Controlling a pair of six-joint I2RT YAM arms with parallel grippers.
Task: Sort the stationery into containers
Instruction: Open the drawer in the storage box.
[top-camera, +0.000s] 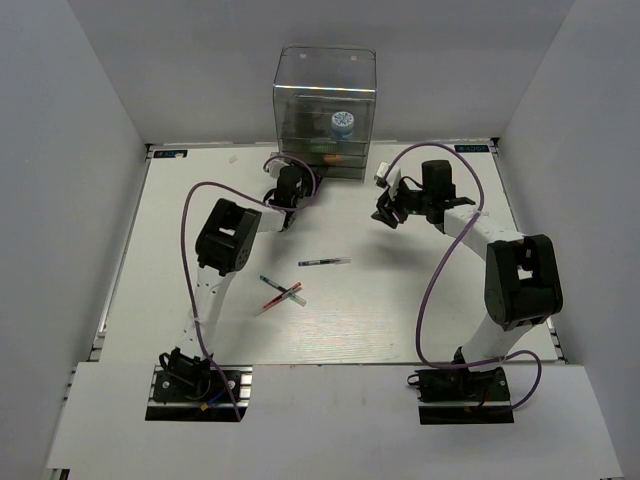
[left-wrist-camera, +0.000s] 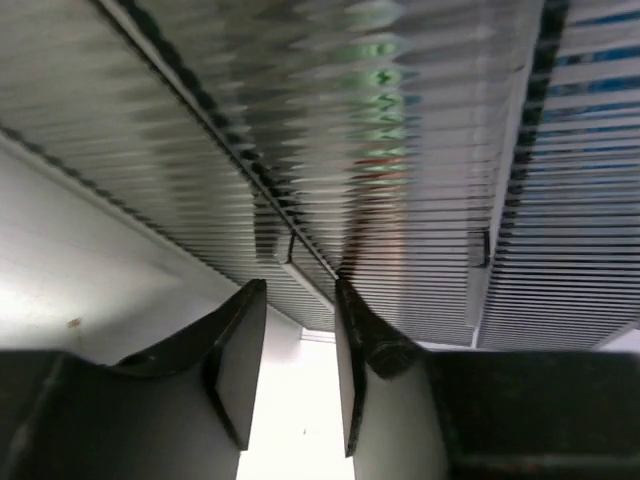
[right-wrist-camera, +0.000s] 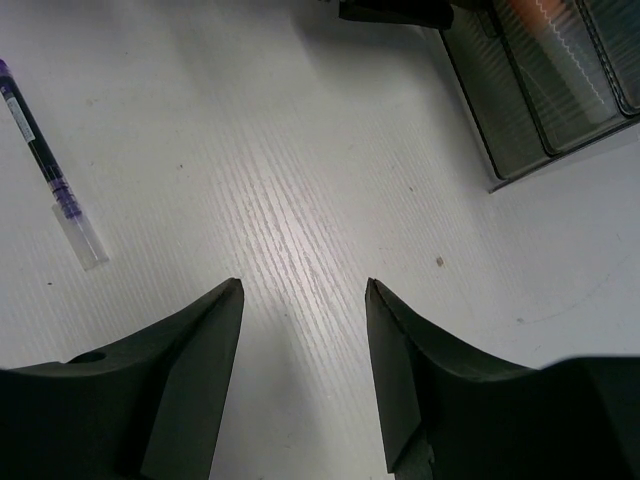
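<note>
From above, the organizer (top-camera: 325, 100) is standing at the table's (top-camera: 400, 320) far edge, with pens (top-camera: 282, 293) lying mid-table. In the left wrist view, the left jaws are hovering partly open and empty against its drawers (left-wrist-camera: 400, 150). In the right wrist view, the right jaws are gaping empty over the table near a dark pen (right-wrist-camera: 45, 165).

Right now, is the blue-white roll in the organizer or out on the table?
In. The top view shows the roll inside the clear organizer, seen through its transparent walls.
</note>
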